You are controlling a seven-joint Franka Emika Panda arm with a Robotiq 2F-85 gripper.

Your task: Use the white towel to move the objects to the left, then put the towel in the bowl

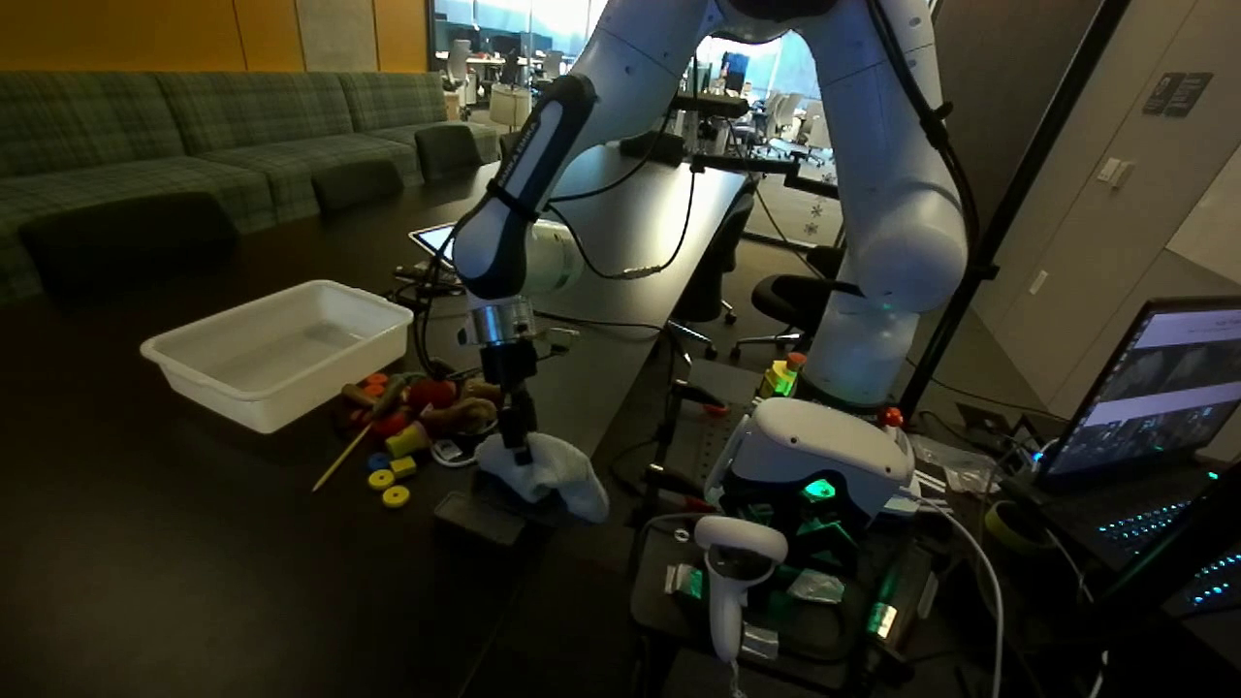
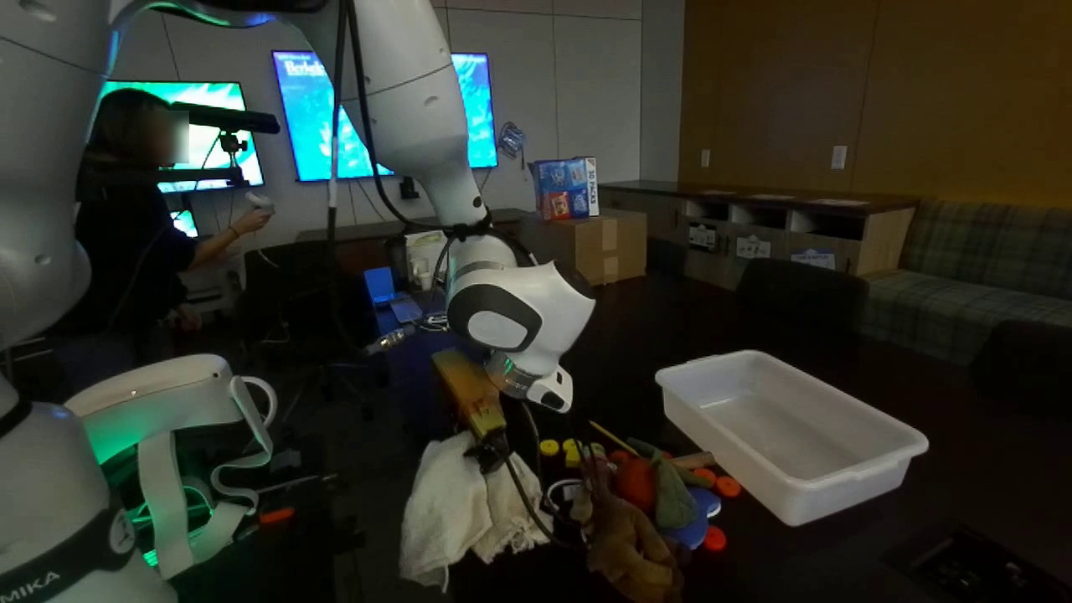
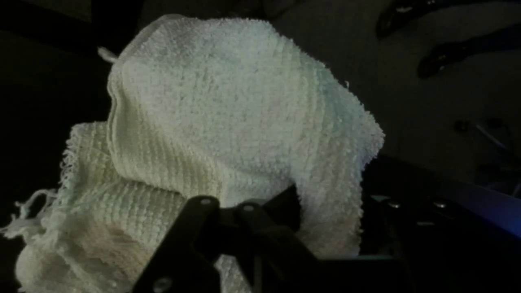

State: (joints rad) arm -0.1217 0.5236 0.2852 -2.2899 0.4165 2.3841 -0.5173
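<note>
The white towel [image 1: 548, 475] hangs bunched from my gripper [image 1: 522, 451] near the table edge; its lower part is over a dark block. In the wrist view the towel [image 3: 244, 101] fills the gap between the dark fingers [image 3: 329, 211], which look shut on it. The towel also shows in an exterior view [image 2: 456, 502], hanging below the gripper [image 2: 487, 456]. A mixed pile of toys [image 1: 431, 393] lies beside it, with a brown plush [image 2: 628, 544], a red ball [image 2: 635, 483] and yellow pieces [image 1: 395, 496]. A white plastic bin [image 1: 204, 383] stands beyond the pile; no round bowl shows.
The dark block [image 1: 477, 521] lies on the table by the towel. A yellow stick [image 1: 341, 460] and orange discs [image 2: 728, 486] lie around the pile. A cart holds a white headset [image 1: 824, 441] and a controller [image 1: 734, 572]. A person [image 2: 134, 218] stands behind the arm.
</note>
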